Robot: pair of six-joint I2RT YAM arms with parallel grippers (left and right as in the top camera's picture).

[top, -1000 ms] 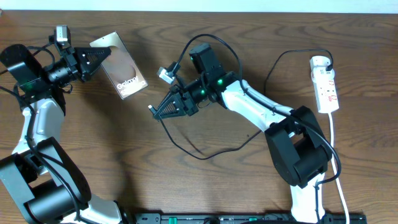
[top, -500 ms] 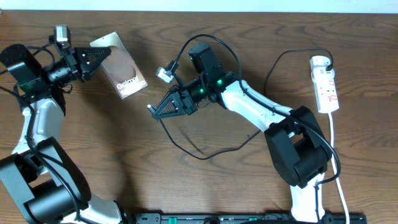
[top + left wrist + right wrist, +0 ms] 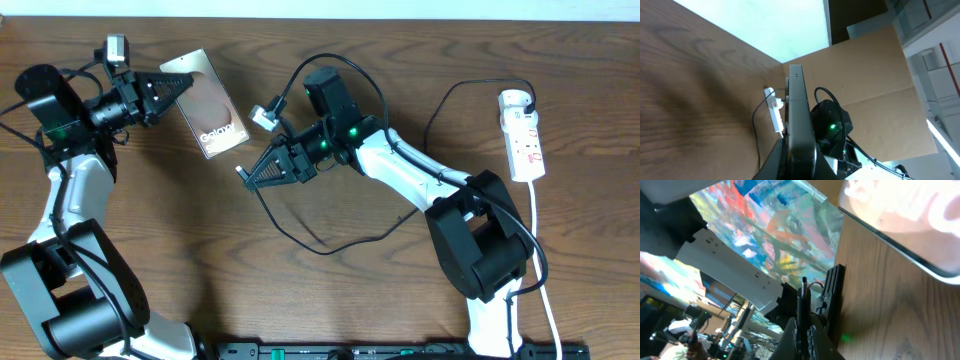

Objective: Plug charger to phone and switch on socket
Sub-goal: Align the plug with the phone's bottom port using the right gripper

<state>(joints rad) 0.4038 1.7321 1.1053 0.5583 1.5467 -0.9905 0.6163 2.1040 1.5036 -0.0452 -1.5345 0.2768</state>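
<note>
Left pincer [image 3: 178, 86] around phone [image 3: 216, 112] edge

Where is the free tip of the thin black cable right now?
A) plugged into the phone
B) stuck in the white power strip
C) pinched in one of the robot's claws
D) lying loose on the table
C: the right gripper is shut on the tip of the cable, which sits apart from the phone held by the left gripper.

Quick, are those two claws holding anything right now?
Left gripper: closed on the flat glossy bronze-brown phone.
Right gripper: closed on the plug end of the thin black charger cable.
</note>
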